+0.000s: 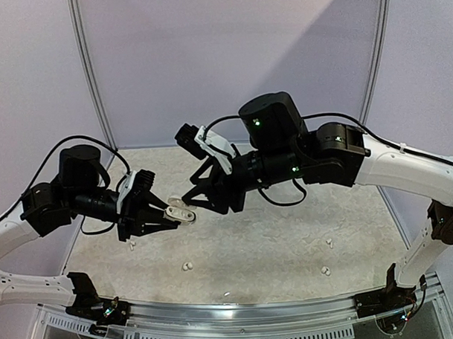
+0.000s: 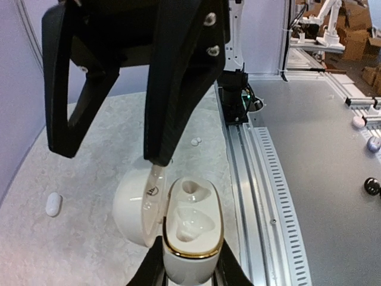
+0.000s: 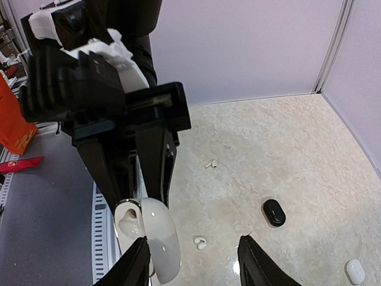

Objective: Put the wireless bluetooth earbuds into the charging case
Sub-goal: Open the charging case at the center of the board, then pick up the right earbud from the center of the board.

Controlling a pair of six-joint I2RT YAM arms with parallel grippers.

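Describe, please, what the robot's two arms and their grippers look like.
The left arm and right arm have smooth white links joined by bulky black motor housings. Small green lights glow on the right arm's housings, and thin black cables loop alongside. The left gripper and right gripper are black, each with a white bracket behind it; their jaws are long, tapering, open-framed triangles.

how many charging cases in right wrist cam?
3: open white case in the left claw; black case on the table; second white case at bottom-right corner. Others may be hidden.
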